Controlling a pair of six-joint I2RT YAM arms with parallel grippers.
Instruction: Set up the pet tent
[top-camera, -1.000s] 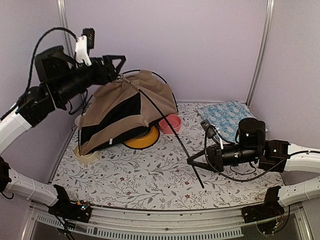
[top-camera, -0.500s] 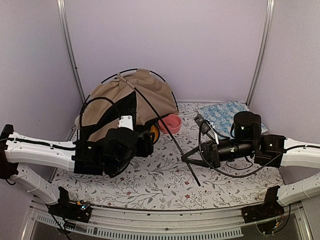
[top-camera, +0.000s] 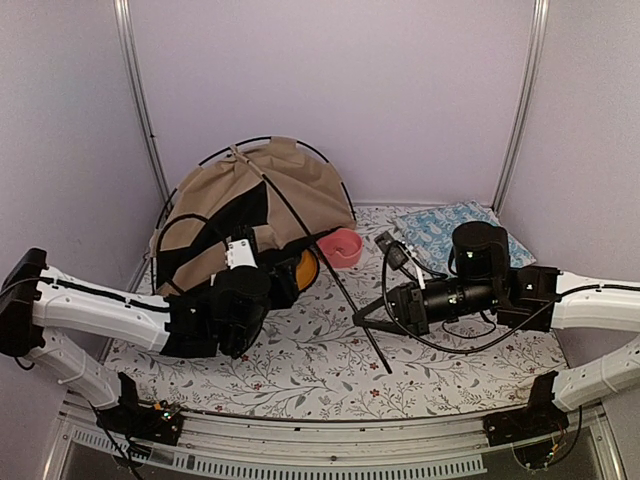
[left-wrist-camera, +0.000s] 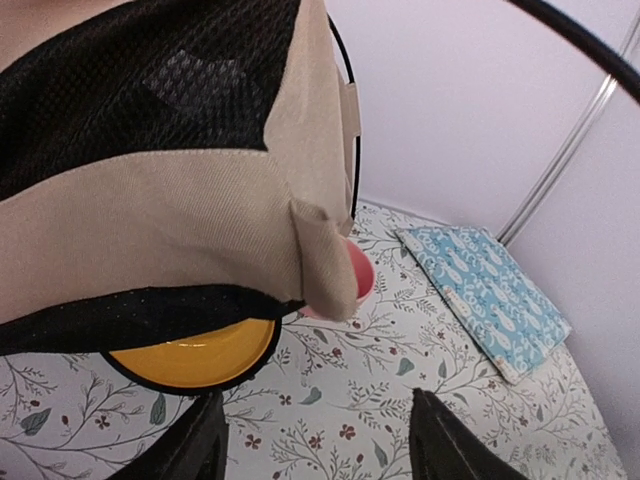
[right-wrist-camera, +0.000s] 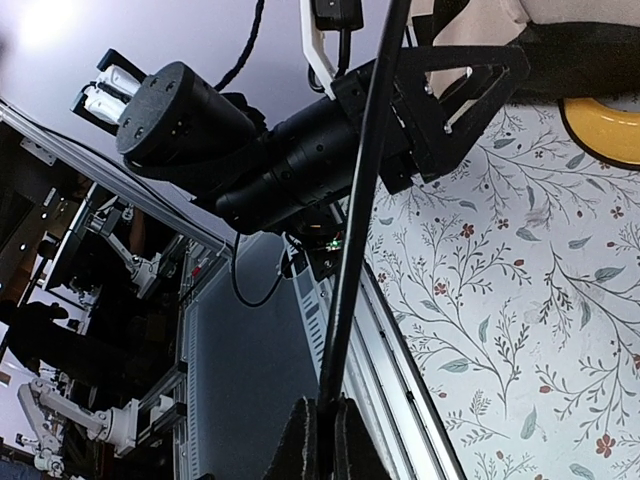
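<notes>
Top external view: shows the pet tent (top-camera: 250, 205) as a half-raised tan heap at the back left of the floral table cover (top-camera: 300, 375), draped partly over the yellow bowl (top-camera: 306, 268), with the pink bowl (top-camera: 343, 247) just beside its right edge and the blue cushion (top-camera: 450, 228) well apart at the back right. Shows one black pole (top-camera: 330, 272) slanting from the tent's top down to a free end in the air above mid-table, met low on its length by the right gripper (top-camera: 360, 318). Places the left gripper (top-camera: 288, 280) low at the tent's front edge, near the yellow bowl, too dark here to read as released or clenched. Left wrist view: settles that point, showing both fingers (left-wrist-camera: 200, 445) spread wide along the bottom edge with only floral cover between them, hence released and grasping nothing. Puts the tent's tan hem and black mesh close above and ahead, clear of both fingers, with the yellow bowl half under the fabric. Right wrist view: shows what the overhead cannot, namely the right gripper's fingers (right-wrist-camera: 300, 440) clenched on the black pole, rising straight from between them toward the tent fabric at the upper right. Adds the left arm (right-wrist-camera: 270, 160) beyond the pole, low over the cover.
</notes>
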